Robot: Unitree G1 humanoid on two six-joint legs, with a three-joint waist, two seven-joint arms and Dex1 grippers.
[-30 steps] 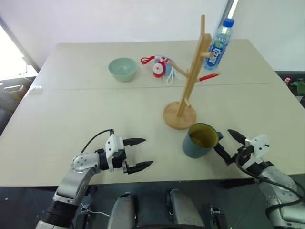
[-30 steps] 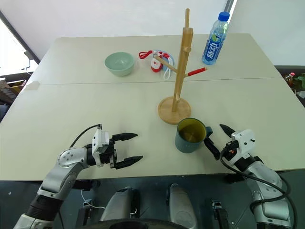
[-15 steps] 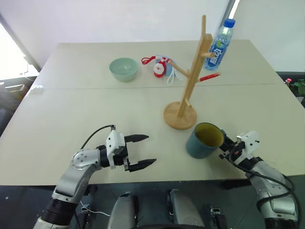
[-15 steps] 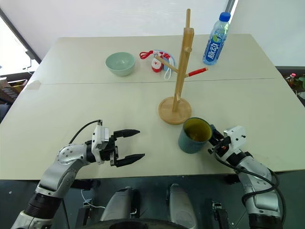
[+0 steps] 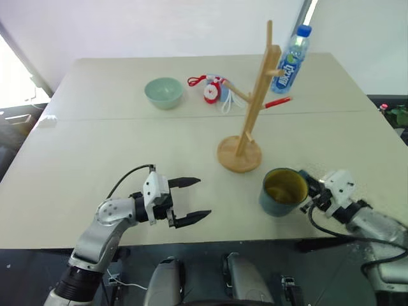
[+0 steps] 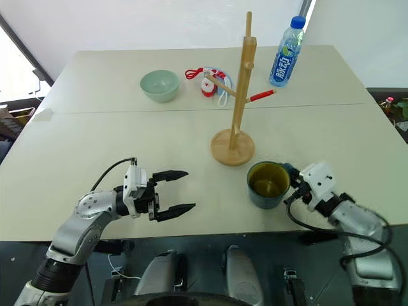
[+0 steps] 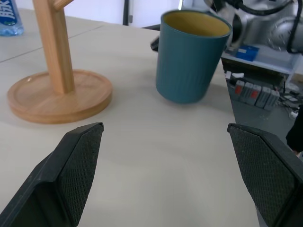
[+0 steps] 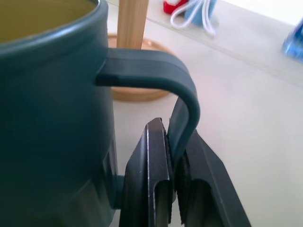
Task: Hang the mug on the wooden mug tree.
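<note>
- Your right hand (image 8: 176, 163) is clamped on the handle of the mug (image 6: 268, 185); in the right wrist view the two black fingers (image 8: 151, 175) pinch the handle's vertical bar between them.
- The mug sits near the desk's (image 6: 115, 134) front edge, toward your right, upright or close to it, olive interior facing up. In the left wrist view a dark gap shows under its base, so it looks just off the surface; you cannot tell for sure.
- The wooden mug tree (image 6: 234, 105) stands upright on its round base just behind and slightly left of the mug, near it but apart. All pegs are bare.
- Your left hand (image 5: 186, 201) hovers over the desk's front-left area, fingers spread wide, holding nothing, pointing toward the mug. It is well apart from the mug and the tree.
- A pale green bowl (image 6: 159, 85) is at the back of the desk, left of the tree.
- A small red, white and blue item with cord (image 6: 210, 83) lies just right of the bowl, behind the tree's post.
- A red peg of the tree sticks out right of the post.
- A blue-capped water bottle (image 6: 285, 52) stands upright at the back right.
</note>
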